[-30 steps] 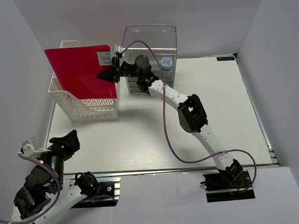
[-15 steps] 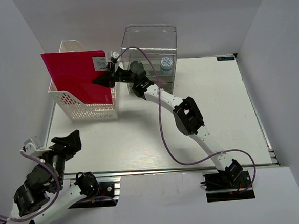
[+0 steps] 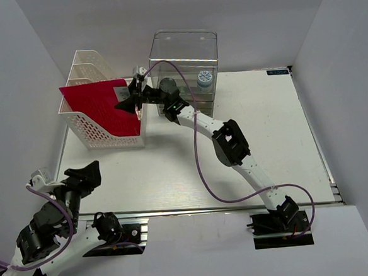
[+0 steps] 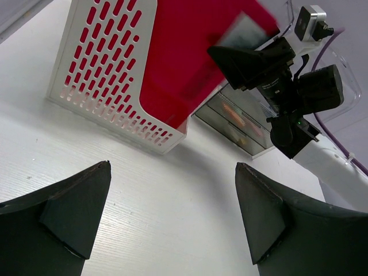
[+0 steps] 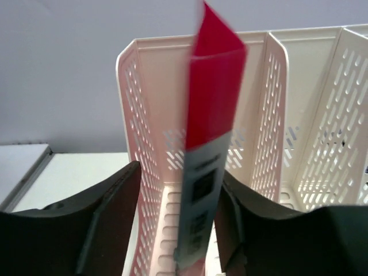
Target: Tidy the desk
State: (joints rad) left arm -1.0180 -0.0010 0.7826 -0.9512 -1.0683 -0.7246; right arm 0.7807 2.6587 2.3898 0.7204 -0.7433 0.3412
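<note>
Right claw [image 5: 179, 195] spread, a gap beside the red folder [image 5: 214, 86] standing between its fingers in the mesh file rack [image 5: 146, 115] ahead; arm stretched far. Left claw [image 4: 172, 213] wide above the desk [image 4: 149, 184].

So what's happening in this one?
The right claw is at the white file rack, jaws parted around a red folder that stands in the rack. The left claw hangs open over the desk, holding nothing. A clear drawer box stands beside the rack.
</note>
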